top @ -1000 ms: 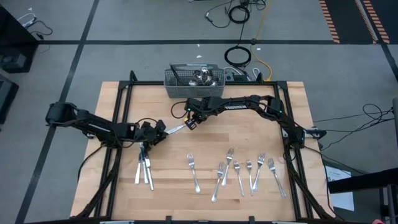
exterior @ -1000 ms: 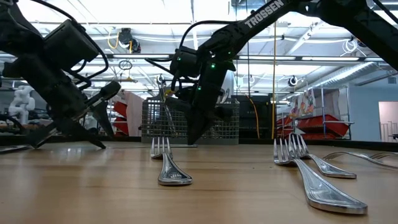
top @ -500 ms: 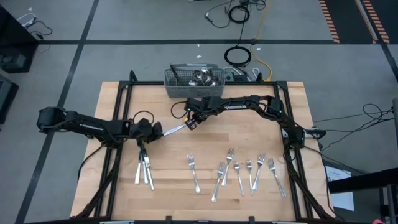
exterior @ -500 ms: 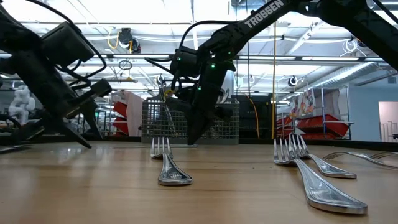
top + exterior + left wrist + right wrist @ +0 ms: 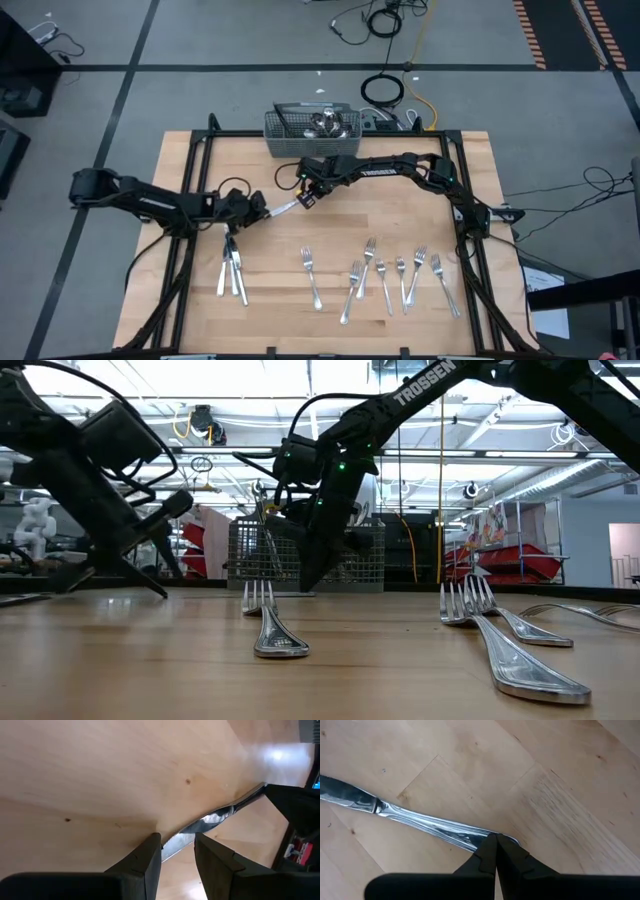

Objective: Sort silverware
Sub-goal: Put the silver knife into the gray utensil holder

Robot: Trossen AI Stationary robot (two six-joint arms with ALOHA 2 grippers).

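Right gripper [image 5: 304, 199] pinches the handle end of a table knife [image 5: 283, 207] near the middle of the surface [image 5: 330, 230], its fingers closed tight on the metal, while the left gripper [image 5: 258, 211] sits at the blade end, fingers parted with the blade between them. The knife [image 5: 415, 822] is slim, bright and mirror-polished, with a narrow neck where blade meets handle, and spans the short gap between the two grippers.

Nearer the front edge, three more knives [image 5: 230, 270] lie side by side on the left, just below the left gripper, and seven forks [image 5: 385, 275] are spread in a loose row on the right, tines pointing away from the front. The surface is pale wood planking on a black frame.

At the far edge stands a grey wire-mesh basket [image 5: 312, 130] holding more cutlery. Beyond it, grey floor with coiled cables [image 5: 382, 90], and a bright workshop hall behind.
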